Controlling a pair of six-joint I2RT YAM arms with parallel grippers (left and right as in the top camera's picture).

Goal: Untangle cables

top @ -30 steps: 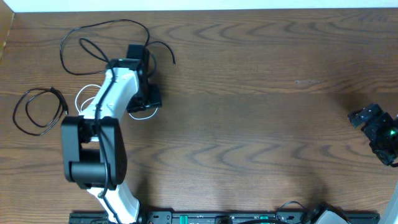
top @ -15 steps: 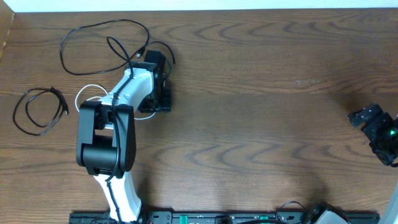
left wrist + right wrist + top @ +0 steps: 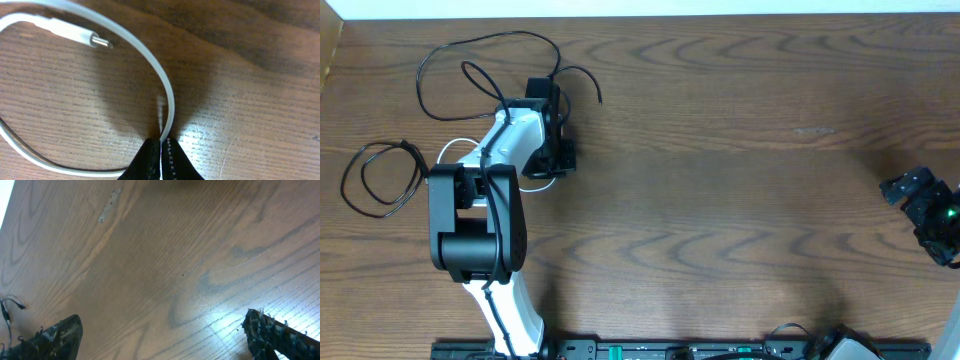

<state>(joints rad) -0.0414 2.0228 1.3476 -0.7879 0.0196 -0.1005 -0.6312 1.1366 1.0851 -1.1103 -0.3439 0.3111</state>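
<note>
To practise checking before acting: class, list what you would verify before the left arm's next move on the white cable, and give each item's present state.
1. Left gripper shut on the white cable: ok.
2. White cable's plug lying free, not pinched: ok.
3. White cable clear of the looped black cable: cannot tell, the left arm covers where they meet.
4. Coiled black cable lying apart, to the left: ok.
5. Right gripper open, holding nothing, away at the far right: ok.
</note>
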